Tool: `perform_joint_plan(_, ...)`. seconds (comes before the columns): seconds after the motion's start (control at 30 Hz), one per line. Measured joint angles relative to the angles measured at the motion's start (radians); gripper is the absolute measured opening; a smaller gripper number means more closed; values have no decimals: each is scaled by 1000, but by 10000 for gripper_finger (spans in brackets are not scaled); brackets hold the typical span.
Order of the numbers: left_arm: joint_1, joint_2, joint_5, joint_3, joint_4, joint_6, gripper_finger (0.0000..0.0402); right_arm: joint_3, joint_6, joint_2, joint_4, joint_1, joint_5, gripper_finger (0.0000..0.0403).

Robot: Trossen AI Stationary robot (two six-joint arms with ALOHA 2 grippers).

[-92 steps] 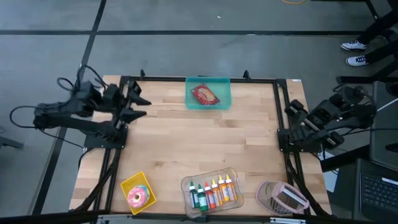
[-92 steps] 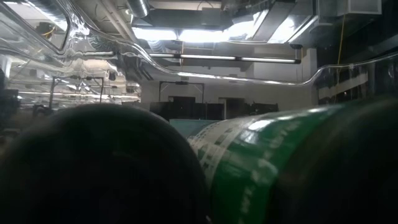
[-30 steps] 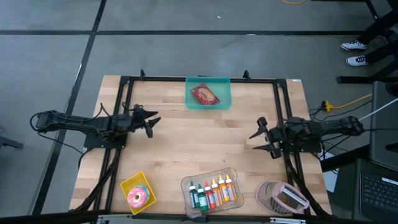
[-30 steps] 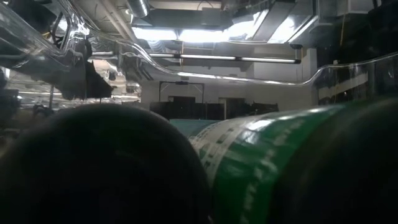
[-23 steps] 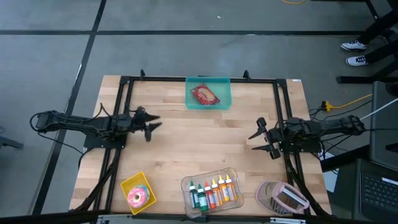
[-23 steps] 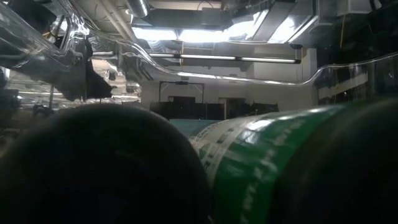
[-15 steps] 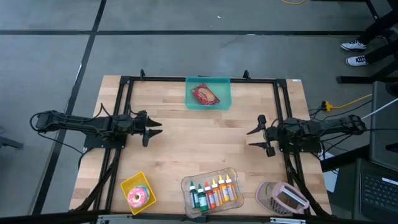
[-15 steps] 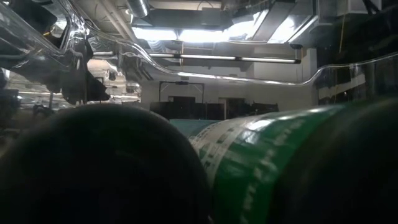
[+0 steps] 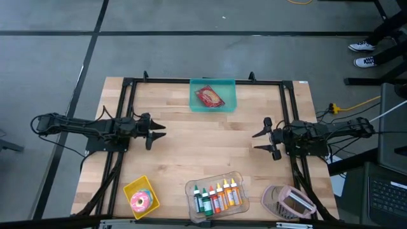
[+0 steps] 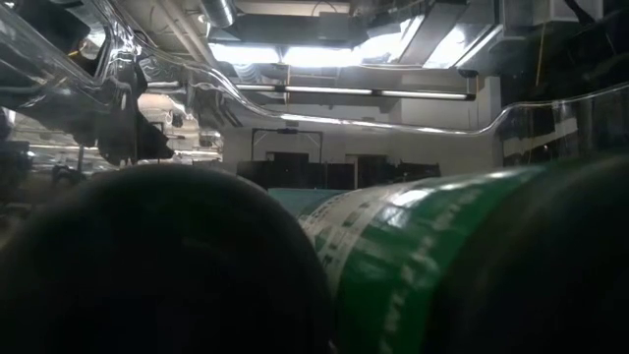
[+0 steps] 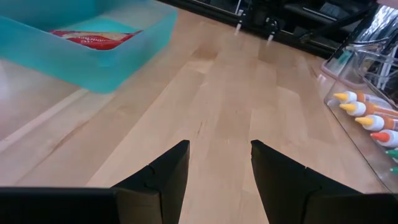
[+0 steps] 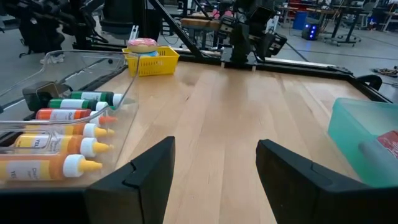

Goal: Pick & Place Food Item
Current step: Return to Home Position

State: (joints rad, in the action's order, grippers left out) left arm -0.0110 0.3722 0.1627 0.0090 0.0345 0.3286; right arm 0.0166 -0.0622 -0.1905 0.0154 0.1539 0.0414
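A red food packet point(image 9: 209, 97) lies flat in a teal bin point(image 9: 230, 95) at the table's far middle; the left wrist view shows the packet point(image 11: 96, 38) too. A pink donut point(image 9: 140, 201) sits in a yellow basket point(image 9: 130, 189) at the near left corner. My left gripper point(image 9: 156, 131) hovers open over the table's left side, pointing right. My right gripper point(image 9: 262, 141) hovers open over the right side, pointing left. Neither has anything between its fingers.
A clear tray point(image 9: 236, 179) of several colored squeeze bottles point(image 9: 216, 196) stands at the near middle edge. A pink and grey device point(image 9: 287, 202) sits at the near right. Bare wood point(image 9: 210, 143) lies between the grippers. A black frame point(image 9: 127, 114) borders the table. Bottles point(image 10: 423, 256) block the low view.
My left gripper has swung at the wrist from pointing toward the far right to pointing straight at the table's right edge, coming down toward the table and staying open. My right gripper has swung at its wrist from pointing toward the far left to pointing left, still open.
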Motion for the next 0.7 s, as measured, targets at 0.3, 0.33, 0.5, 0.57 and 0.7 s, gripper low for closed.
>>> perform_joint_plan(0.3, 39, -253, -27, 0, -2, -2, 169, 0, -2, 25, 0, 0, 0, 223)
perform_joint_plan(0.33, 39, -285, -25, 0, -2, -1, 169, 0, -2, 35, 1, 0, 0, 223)
perform_joint_plan(0.5, 37, -372, -23, 0, 26, -1, 169, 0, -2, 113, 1, 0, 0, 223)
perform_joint_plan(0.57, 43, -372, -23, 1, 97, -1, 169, 0, -2, 157, 3, 0, 0, 223)
perform_joint_plan(0.7, 44, -372, -26, 0, 97, -1, 169, 1, -2, 191, 18, 0, 0, 223)
